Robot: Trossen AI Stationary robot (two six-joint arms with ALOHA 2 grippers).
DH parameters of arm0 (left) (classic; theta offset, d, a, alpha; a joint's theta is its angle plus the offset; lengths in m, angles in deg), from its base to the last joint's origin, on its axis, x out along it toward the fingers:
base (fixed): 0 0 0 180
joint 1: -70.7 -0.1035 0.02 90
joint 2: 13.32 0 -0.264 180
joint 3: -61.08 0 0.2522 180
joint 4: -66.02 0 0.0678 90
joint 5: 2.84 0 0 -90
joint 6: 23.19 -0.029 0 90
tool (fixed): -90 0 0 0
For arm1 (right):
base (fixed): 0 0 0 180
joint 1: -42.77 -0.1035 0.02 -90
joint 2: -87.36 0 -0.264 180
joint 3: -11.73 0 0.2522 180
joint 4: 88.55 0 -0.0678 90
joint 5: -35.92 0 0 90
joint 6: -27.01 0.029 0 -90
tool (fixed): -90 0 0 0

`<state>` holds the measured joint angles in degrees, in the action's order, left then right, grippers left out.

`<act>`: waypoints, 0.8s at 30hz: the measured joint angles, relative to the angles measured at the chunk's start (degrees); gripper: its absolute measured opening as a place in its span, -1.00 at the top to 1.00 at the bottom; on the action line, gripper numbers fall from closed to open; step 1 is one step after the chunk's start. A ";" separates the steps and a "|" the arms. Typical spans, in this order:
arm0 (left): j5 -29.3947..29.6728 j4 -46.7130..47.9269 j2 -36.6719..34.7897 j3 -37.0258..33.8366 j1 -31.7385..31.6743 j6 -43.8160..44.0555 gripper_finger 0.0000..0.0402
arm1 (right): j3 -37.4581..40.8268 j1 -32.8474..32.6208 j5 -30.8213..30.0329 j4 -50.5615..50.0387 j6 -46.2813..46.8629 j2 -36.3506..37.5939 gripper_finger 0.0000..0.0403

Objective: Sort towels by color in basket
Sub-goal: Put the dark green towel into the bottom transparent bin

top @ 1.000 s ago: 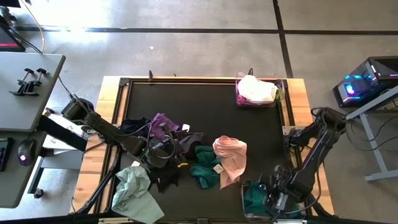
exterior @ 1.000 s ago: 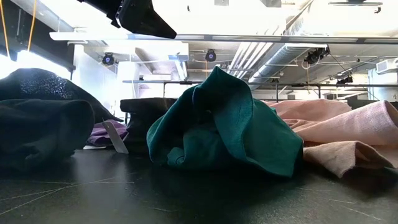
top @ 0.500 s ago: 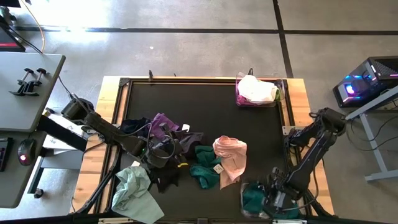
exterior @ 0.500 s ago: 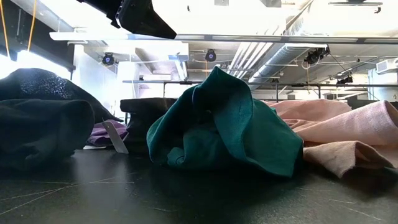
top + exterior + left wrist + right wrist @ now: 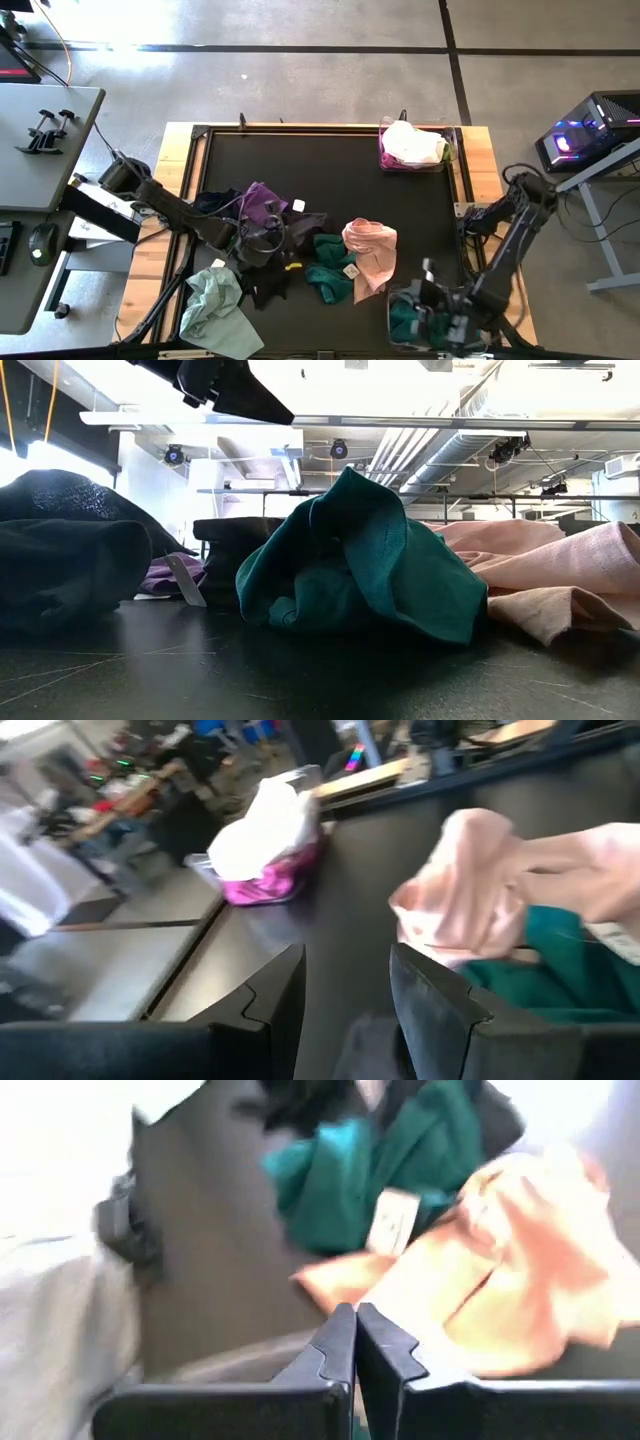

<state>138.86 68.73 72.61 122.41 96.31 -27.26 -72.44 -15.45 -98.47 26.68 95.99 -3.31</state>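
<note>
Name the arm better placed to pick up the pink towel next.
Probably the right. Its gripper, fingers shut and empty, sits just beside the pink towel. The left gripper is farther off, over the purple and black towels.

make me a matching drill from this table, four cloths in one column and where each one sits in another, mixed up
Cloths:
1. white towel
2. pale mint towel
3. pink towel
4. purple towel

Places:
A. front left edge of the table
B. in the far right basket
C. mid-table, right of the loose teal towel
D. by the left gripper, in the dark pile

Pairs: 1-B, 2-A, 3-C, 4-D
</note>
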 joint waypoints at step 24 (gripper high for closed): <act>-6.18 0.68 0.00 0.01 -4.33 4.04 0.34 | 17.11 38.30 32.48 58.18 -59.25 -9.38 -0.38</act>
<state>132.68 69.42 72.61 122.42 91.98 -23.23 -55.33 22.84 -65.99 84.86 36.74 -12.69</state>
